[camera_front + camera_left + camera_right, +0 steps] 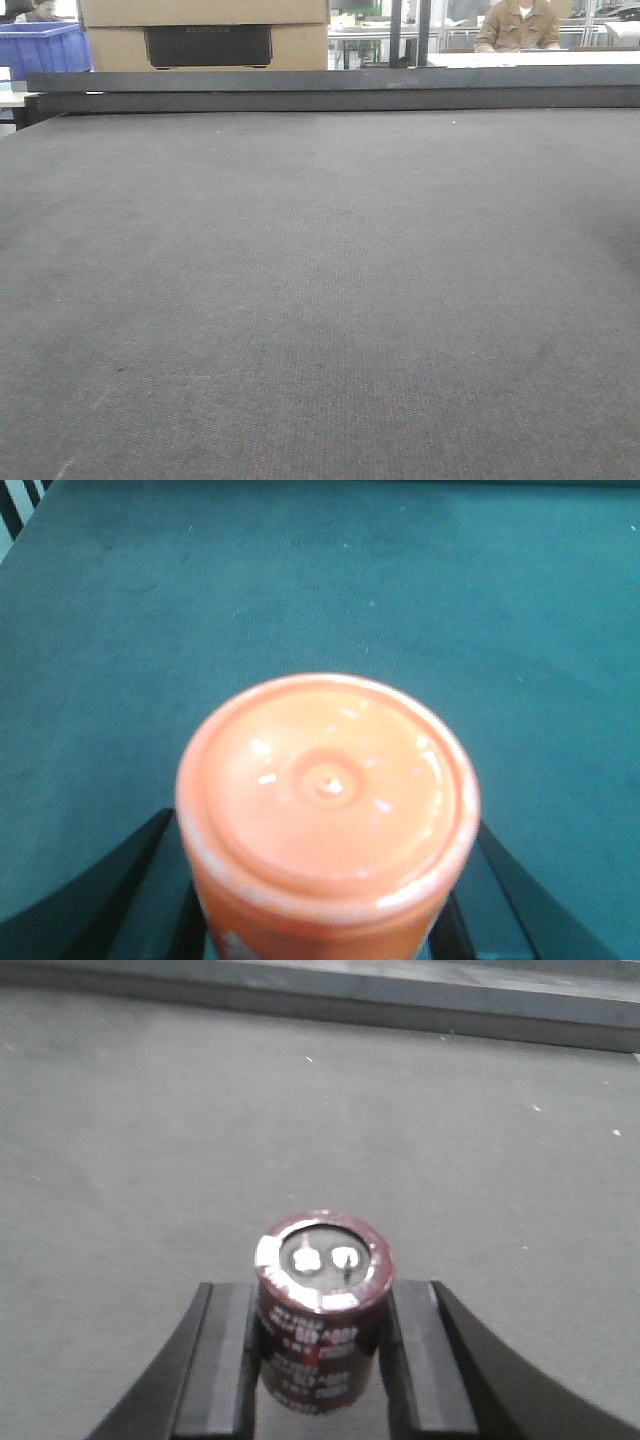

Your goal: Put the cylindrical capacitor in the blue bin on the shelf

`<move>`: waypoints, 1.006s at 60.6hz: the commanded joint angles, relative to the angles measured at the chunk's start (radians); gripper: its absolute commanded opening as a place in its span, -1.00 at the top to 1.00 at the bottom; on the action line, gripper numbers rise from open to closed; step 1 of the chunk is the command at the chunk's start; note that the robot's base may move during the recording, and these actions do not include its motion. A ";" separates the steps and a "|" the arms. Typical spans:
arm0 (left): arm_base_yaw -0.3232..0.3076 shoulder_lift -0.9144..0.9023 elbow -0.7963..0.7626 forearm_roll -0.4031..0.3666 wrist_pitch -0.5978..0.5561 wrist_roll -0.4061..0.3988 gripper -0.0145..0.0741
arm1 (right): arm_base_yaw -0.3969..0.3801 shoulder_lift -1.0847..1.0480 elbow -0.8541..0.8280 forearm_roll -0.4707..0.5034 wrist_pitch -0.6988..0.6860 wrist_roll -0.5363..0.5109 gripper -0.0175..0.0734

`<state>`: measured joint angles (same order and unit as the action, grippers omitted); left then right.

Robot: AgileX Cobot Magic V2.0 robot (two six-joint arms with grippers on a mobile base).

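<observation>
blue crate (40,50): far left, contents hidden
capacitor (322,1290): maroon, 2 terminals showing
right gripper (318,1370): clamped on capacitor
left gripper (325,920): clamped on orange cylinder (328,790)

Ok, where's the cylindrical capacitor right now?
In the right wrist view, the cylindrical capacitor is clamped in the right gripper, low centre of frame, over the grey felt table; the front view does not show it.
</observation>
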<state>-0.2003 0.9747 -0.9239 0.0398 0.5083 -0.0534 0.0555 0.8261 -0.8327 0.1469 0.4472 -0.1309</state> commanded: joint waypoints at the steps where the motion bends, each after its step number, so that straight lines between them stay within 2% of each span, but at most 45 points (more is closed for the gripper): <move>1: -0.007 -0.087 -0.007 0.003 0.071 -0.001 0.92 | 0.003 -0.048 -0.002 0.013 0.026 0.002 0.97; 7: -0.007 -0.166 -0.007 0.005 0.123 -0.001 0.92 | 0.003 -0.105 -0.002 0.013 0.078 0.002 0.97; 19: -0.007 -0.250 -0.007 0.005 0.139 -0.001 0.92 | 0.003 -0.212 -0.002 0.013 0.138 0.002 0.97; 41: -0.007 -0.260 -0.007 0.005 0.139 -0.001 0.92 | 0.003 -0.360 -0.002 0.013 0.178 0.002 0.97; 61: -0.007 -0.260 -0.007 0.005 0.129 -0.001 0.92 | 0.003 -0.379 -0.002 0.015 0.181 0.002 0.97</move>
<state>-0.2003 0.7209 -0.9239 0.0421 0.6600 -0.0534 0.0555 0.4528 -0.8327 0.1626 0.6479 -0.1309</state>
